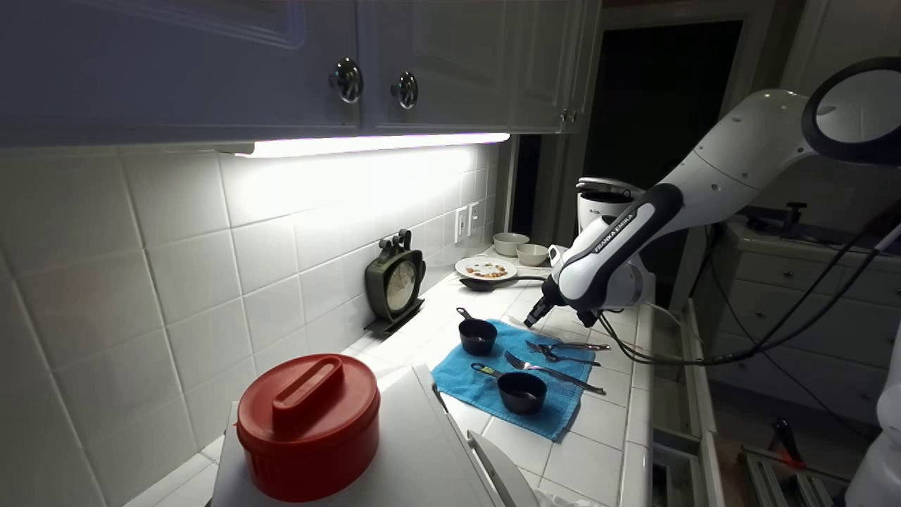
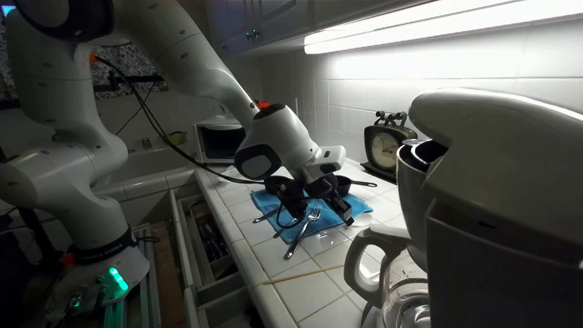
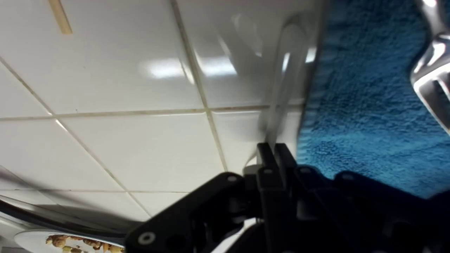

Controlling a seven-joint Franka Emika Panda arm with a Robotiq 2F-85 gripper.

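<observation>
In the wrist view my gripper [image 3: 273, 146] is closed down low over the counter, with the thin handle of a pale, translucent plastic spoon [image 3: 290, 52] between its fingertips. The handle runs away from the tips, blurred, alongside the edge of a blue towel [image 3: 369, 105]. Left of the tips a rounded white edge, apparently the spoon's bowl, is mostly hidden. An exterior view shows the white bowl [image 2: 363, 220] beside the gripper [image 2: 350, 222]. A metal fork [image 3: 430, 75] lies on the towel, apart from the fingers.
Black measuring cups [image 1: 521, 392] and several forks [image 1: 556, 372] rest on the towel. Around them are a plate of small pieces [image 1: 468, 264], a black ladle [image 1: 479, 284], a scale [image 1: 380, 289], a wooden stick [image 2: 303, 275], a coffee maker [image 2: 501, 182] and an open drawer [image 2: 186, 255].
</observation>
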